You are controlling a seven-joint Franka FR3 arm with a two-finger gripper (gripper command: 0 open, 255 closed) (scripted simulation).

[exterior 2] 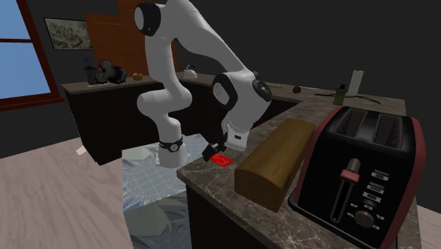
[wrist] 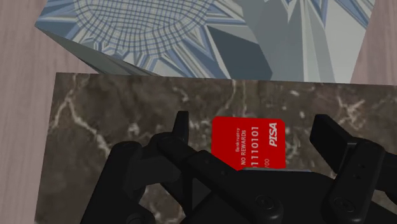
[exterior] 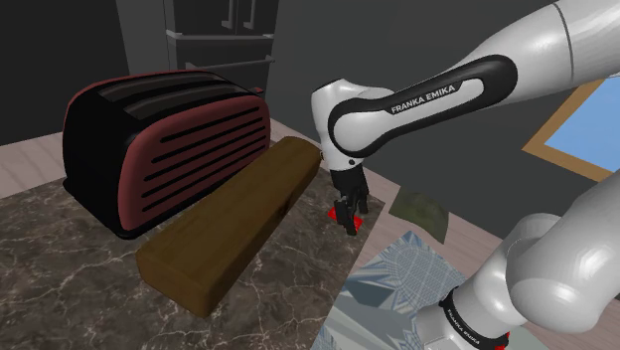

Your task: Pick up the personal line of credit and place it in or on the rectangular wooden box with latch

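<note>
Shoulder view, left to right on the worktop: toaster, long wooden box, then the gripper low over the red card, which lies flat near the edge facing the stand. The fingers are spread either side of the card, not pinching it. Step judged to be the grasp; next requirement is closing on the thin card, then lifting across to the box.

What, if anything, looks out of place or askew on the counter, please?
Nothing stands out. The red card lies flat on the marble counter, the wooden box sits closed beside the upright toaster, and nothing is spilled or damaged.
</note>
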